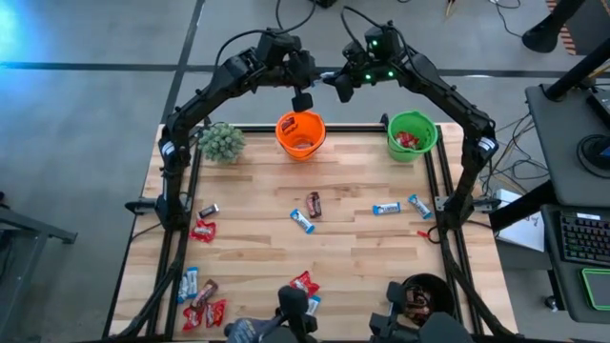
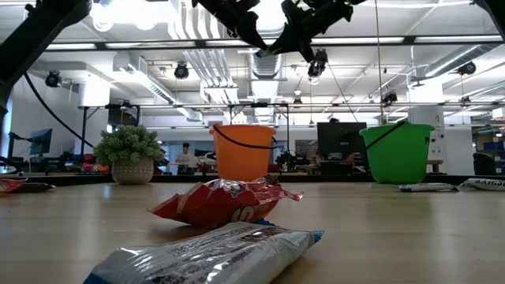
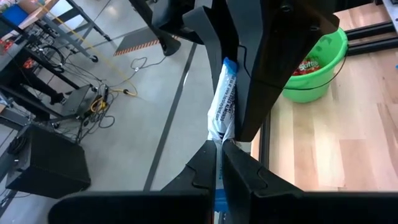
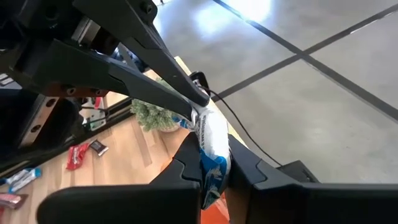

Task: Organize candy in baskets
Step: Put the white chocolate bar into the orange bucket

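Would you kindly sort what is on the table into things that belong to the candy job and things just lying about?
Belongs:
- blue-and-white candy, pinched by left gripper and right gripper
- loose candy on the table
- orange basket, green basket, black basket

Lying about:
- potted plant

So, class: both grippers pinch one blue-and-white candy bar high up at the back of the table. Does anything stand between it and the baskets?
Nothing visible does. The blue-and-white candy bar, held by the left gripper and right gripper, hangs in open air above and between the orange basket and green basket; both are uncovered.
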`<control>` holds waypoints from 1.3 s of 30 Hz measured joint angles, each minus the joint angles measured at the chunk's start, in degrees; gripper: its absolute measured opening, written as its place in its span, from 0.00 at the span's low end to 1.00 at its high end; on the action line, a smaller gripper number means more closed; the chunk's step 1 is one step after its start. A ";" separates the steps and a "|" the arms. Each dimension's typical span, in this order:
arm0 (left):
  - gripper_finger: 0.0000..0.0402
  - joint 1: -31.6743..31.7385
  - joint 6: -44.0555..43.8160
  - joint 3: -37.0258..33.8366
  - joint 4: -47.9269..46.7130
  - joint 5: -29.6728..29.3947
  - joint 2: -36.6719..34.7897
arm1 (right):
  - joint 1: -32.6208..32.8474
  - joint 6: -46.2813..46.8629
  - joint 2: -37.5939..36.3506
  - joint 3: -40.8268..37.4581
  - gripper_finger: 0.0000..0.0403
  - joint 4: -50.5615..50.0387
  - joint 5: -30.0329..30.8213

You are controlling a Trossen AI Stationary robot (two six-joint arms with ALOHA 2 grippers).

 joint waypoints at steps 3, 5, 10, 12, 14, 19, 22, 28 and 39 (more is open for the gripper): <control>0.00 0.11 0.04 0.04 -0.32 -0.91 -0.02 | 0.00 -0.04 0.00 0.00 0.04 0.16 -0.38; 0.00 0.09 0.46 0.09 -0.95 -2.55 -0.04 | 0.00 -0.02 0.02 -0.07 0.04 0.46 -0.37; 0.00 0.04 1.44 0.11 -3.42 -3.48 -0.18 | 0.63 -0.02 0.07 -0.48 0.04 0.68 -0.40; 0.00 0.07 1.55 0.11 -3.79 -3.69 -0.31 | 1.06 -0.02 0.11 -0.48 0.04 0.89 -0.36; 0.00 0.12 1.68 0.11 -3.80 -3.82 -0.51 | 1.41 0.00 0.11 -0.48 0.04 1.31 -0.32; 0.04 0.38 2.08 0.09 -4.33 -3.92 -1.36 | 1.64 0.10 0.11 -0.48 0.04 1.99 -0.58; 0.08 0.50 2.40 0.03 -5.25 -6.26 -1.98 | 1.99 0.44 0.02 -0.44 0.04 2.28 -0.76; 0.17 0.98 4.50 -0.02 -8.65 -12.86 -2.58 | 3.06 0.46 -0.28 -0.31 0.04 2.61 -2.34; 0.24 1.22 5.30 -0.04 -10.94 -19.71 -3.33 | 3.59 1.55 -0.26 -1.69 0.04 4.18 -1.68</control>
